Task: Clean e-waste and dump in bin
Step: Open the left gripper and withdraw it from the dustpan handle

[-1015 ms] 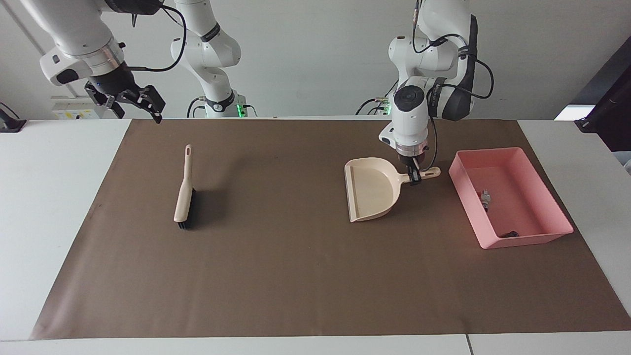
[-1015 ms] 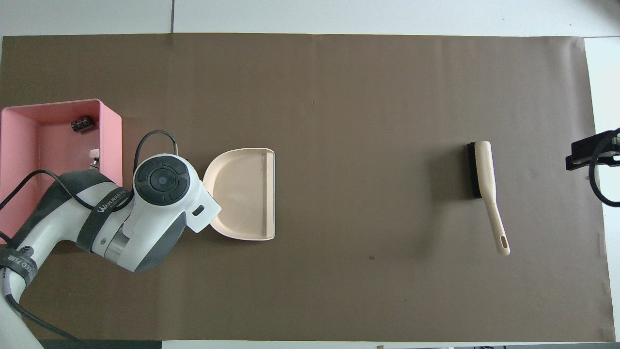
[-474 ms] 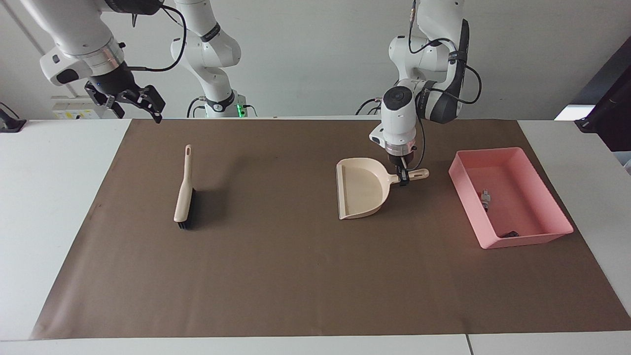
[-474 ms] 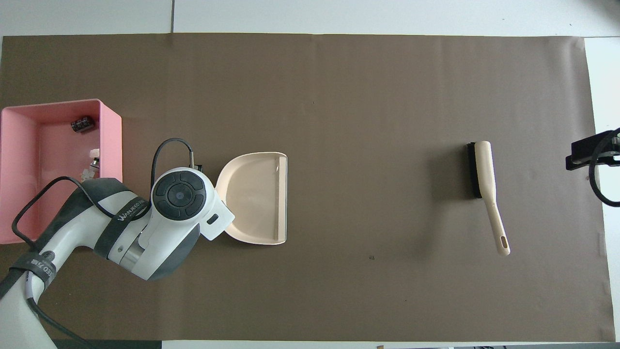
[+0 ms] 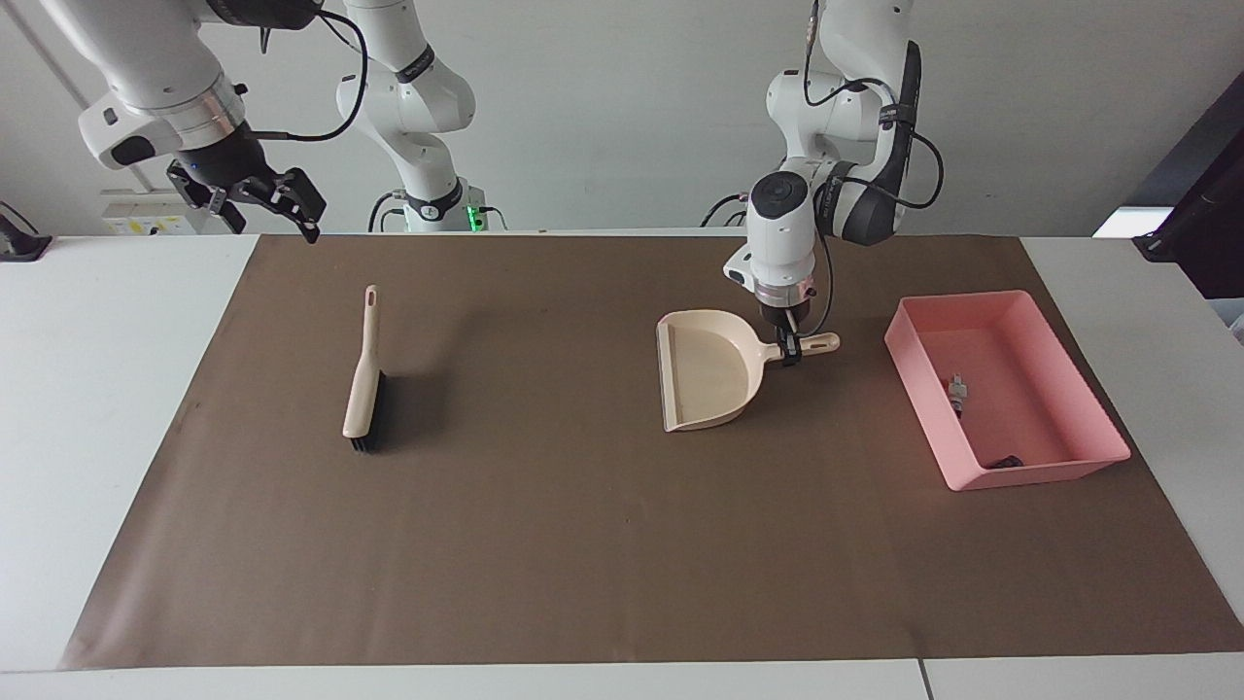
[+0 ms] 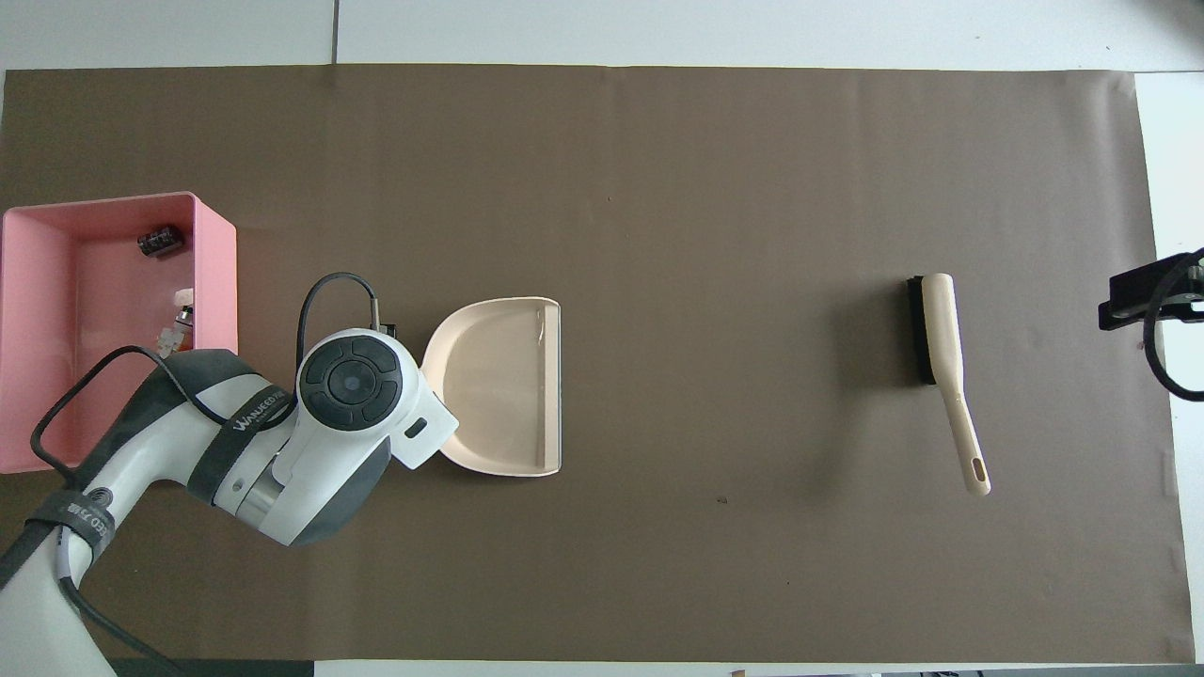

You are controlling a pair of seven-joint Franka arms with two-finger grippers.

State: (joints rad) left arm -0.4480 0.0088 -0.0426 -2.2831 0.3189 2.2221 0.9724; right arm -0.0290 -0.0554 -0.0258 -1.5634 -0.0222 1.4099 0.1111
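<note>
Brown paper is covering the white table under a plain wall. In the facing view, the left gripper [image 5: 789, 352] is pinching the dustpan [image 5: 708, 371] by its handle beside the bin [image 5: 1011, 471], where both bits of e-waste are lying: the white piece [image 5: 957, 390] and the dark cylinder [image 5: 1005, 461]. The right gripper [image 5: 260, 202] is waiting, fingers spread, over the table edge near the brush [image 5: 363, 381].

In the overhead view, the bin [image 6: 214, 273] is holding the dark cylinder [image 6: 159, 241] and the white piece [image 6: 179, 315]. These are probably light, hard and prone to rolling, likelier swept than pinched.
</note>
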